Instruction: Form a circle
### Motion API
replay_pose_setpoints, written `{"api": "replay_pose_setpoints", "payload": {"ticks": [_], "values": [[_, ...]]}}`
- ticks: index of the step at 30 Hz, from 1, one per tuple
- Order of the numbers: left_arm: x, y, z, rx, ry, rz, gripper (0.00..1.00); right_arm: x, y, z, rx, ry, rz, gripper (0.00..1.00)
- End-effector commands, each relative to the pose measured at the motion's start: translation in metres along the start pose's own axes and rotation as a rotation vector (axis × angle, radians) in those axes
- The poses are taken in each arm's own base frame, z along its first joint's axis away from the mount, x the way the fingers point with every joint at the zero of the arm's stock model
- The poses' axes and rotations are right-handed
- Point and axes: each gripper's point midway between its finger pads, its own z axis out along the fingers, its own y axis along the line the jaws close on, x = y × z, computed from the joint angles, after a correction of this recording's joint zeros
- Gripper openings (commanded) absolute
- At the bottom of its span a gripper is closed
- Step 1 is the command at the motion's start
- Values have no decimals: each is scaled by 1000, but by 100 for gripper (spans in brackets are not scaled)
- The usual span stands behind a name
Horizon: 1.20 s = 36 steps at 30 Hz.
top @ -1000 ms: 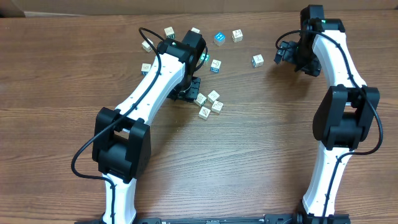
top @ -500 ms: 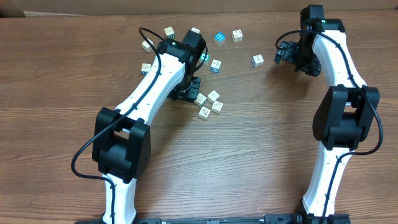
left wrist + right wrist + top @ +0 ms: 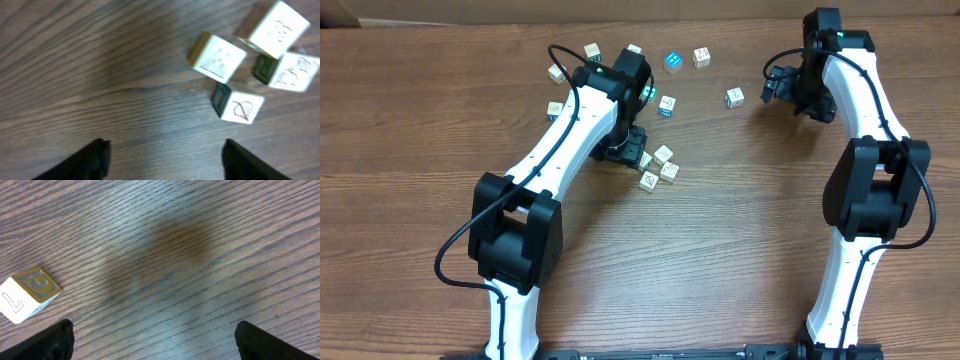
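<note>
Whitish letter cubes [image 3: 669, 171] clustered on wood table [image 3: 740, 250]; left pincer [image 3: 165, 155] empty.

Overhead: bright, even light from above, sharp across the frame. Counter [image 3: 720, 260] grain is crisp, with only faint soft shadows hugging the arms [image 3: 570, 130]. Left wrist: greyer and motion-blurred. Letter cubes [image 3: 220, 56] are smeared, prints barely readable; left hand [image 3: 165, 160] is just dark unfocused blobs at the bottom edge. Right wrist: grain in focus, broad soft shadow patch mid-frame. Lone cube [image 3: 27, 294] is sharp, its gold face slightly shiny; right hand [image 3: 155, 340] is dark and blurred in the bottom corners.
</note>
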Motion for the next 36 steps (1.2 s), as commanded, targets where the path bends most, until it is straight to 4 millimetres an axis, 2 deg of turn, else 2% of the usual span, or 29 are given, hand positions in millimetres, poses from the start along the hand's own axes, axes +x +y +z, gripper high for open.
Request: {"api": "replay_pose_setpoints", "payload": {"ticks": [1, 6, 13, 23, 31, 36], "values": [[6, -13, 3, 79, 25, 77, 75, -10, 3, -17, -15, -46, 6, 100], [6, -13, 3, 81, 24, 79, 80, -10, 3, -17, -15, -45, 6, 100], [2, -14, 3, 83, 10, 79, 80, -10, 3, -17, -15, -45, 6, 100], [4, -14, 3, 85, 17, 79, 76, -10, 3, -17, -15, -45, 6, 100], [4, -14, 3, 84, 20, 27, 66, -10, 3, -17, -15, -45, 6, 100], [4, -14, 3, 84, 22, 22, 65, -10, 3, -17, -15, -45, 6, 100]]}}
